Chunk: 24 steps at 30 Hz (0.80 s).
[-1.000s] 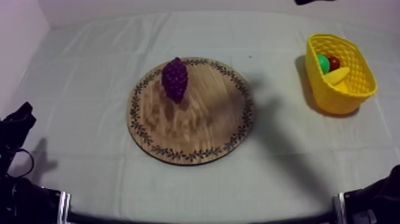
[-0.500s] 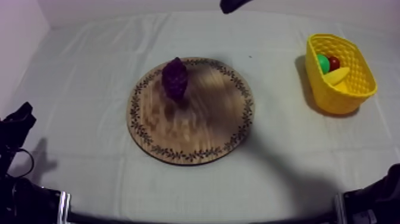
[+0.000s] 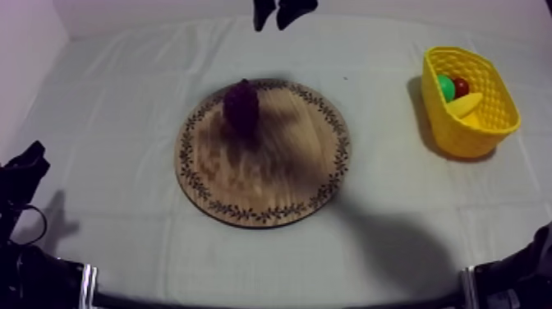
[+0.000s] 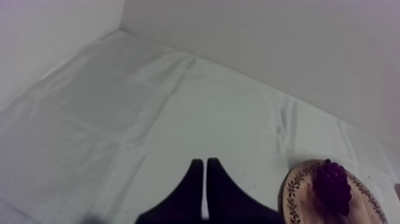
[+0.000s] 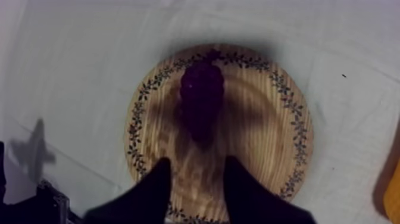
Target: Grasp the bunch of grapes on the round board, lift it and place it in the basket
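Cloth (image 3: 123, 99) of grey-white colour covers the table. The round wooden board (image 3: 279, 172) lies in the middle, and the yellow basket (image 3: 480, 131) stands well apart at the right. The right gripper (image 5: 197, 164) hangs over the board, jaws released with nothing between them. The left gripper (image 4: 205, 162) is low at the left, jaws clenched on nothing. The bunch of grapes (image 3: 241, 107) lies on the board near its far rim. The basket holds a banana (image 3: 462, 105), a green fruit (image 3: 445, 85) and a small red fruit (image 3: 462, 85).

A table (image 3: 115, 205) lies under a grey-white cloth (image 3: 394, 238) creased in straight fold lines. A pale, bare back wall (image 4: 268, 47) rises along the table's far edge, a side wall (image 3: 25, 41) along its left edge. Soft shadows lie on the cloth.
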Motion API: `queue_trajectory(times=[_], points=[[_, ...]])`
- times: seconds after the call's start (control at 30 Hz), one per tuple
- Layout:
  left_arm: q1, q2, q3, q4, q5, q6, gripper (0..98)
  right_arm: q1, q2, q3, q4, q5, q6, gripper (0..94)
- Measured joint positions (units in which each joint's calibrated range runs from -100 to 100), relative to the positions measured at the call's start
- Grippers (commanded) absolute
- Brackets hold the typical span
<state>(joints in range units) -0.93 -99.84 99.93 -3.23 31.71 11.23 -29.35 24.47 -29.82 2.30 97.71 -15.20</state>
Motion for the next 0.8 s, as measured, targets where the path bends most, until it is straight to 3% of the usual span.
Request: queue_trajectory(times=[0.2,0.43,0.8], points=[[0.00,0.00,0.00,0.00,0.00,0.00,0.0,0.00,1.32,-0.44,0.73,-0.10,-1.09,63.3],[0.00,0.00,0.00,0.00,0.00,0.00,0.0,-0.26,4.96,-1.42,1.40,-0.13,-2.06,66.8],[0.00,0.00,0.00,0.00,0.00,0.00,0.0,-0.93,17.30,-7.24,0.14,-0.94,-2.83,69.0]])
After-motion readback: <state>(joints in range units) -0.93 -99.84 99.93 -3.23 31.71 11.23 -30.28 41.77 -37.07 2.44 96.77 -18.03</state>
